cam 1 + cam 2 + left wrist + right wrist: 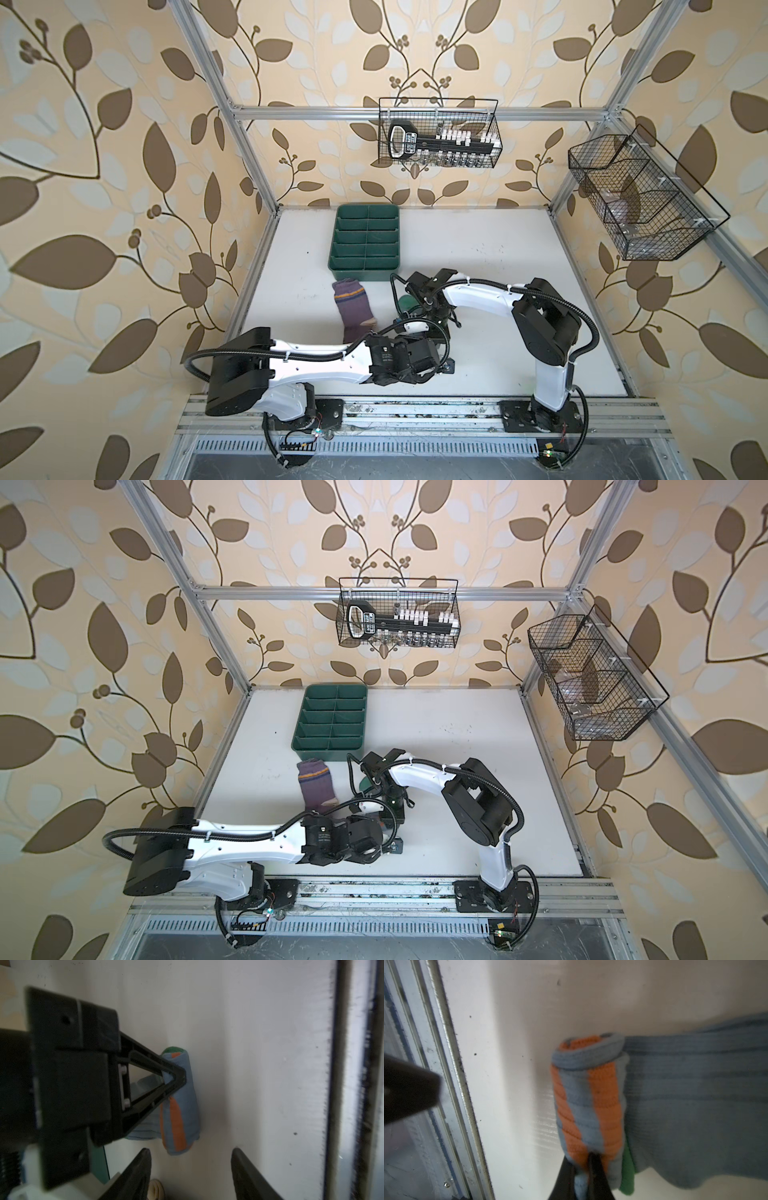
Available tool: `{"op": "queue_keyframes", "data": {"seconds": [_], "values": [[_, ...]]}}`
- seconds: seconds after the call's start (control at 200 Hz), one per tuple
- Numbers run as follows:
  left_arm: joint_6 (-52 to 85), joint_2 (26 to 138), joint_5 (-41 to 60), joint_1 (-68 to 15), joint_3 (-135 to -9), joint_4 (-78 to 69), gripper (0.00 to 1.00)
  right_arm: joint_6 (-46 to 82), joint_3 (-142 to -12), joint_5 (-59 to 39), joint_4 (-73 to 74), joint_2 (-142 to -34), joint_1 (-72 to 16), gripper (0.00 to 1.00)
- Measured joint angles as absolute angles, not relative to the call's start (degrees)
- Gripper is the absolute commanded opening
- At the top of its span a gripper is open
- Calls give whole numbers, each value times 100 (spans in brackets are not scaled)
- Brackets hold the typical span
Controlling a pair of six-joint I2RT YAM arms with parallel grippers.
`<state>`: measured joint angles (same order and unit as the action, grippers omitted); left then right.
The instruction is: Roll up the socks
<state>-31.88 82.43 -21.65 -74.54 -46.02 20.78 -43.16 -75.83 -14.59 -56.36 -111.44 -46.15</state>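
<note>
Nearest to hand: left arm [316, 361], reaching low across the front of the table [519, 257], its wrist crowding the right arm's.

Purple sock [353, 309]: flat and unrolled, just in front of the green tray [361, 272], with its near end close against the left arm. Risk: a sweep of that arm drags it out of shape.

Left gripper [190, 1155]: jaws wide with nothing between them, standing just off one end of the roll. Risk: if it closes off-line, it nips the other claw rather than cloth.

Grey-blue sock [591, 1095]: middle front of the table, between the two wrists and near the front rail [452, 1084]. The cuff end is wound into a short roll showing orange stripes. The foot lies flat and unrolled beyond it, with green at the edge. Well under half rolled, by my reckoning. Risk: turned from one end alone, the roll may cone or telescope, and a shove toward the rail could snag it.

Right gripper [589, 1159]: closed thin on the roll's end, pinching only a few layers. Risk: the hold looks shallow. If it slips, or lets go before the other claw has hold, the roll springs open.
</note>
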Motion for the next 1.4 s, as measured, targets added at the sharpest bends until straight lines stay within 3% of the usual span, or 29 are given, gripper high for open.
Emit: {"op": "queue_keyframes", "data": {"seconds": [0.225,0.515,0.73,0.96,1.225,1.4], "values": [[-3159,8984,-2528,-7146,-4475,1321,55,-4324,-7579,-1653,-5478,-11157,-4491,3],[-3157,9332,-2405,-6823,-4545,1164,23,-4281,-7330,-1793,-5120,-10989,-4416,5],[-3153,9629,-2379,-6827,-4845,1201,5,-4075,-6622,-1798,-4539,-10398,-4211,14],[-3170,9765,-1894,-6818,-5116,1177,3,-3568,-5520,-1428,-3841,-8971,-3955,26],[-3463,10447,-1472,-7168,-6020,1260,3,-2401,-4506,-825,-2591,-6775,-2517,42],[-3599,10669,-1234,-7277,-6331,1258,3,-2099,-4421,-482,-2121,-6676,-2392,41]]}}
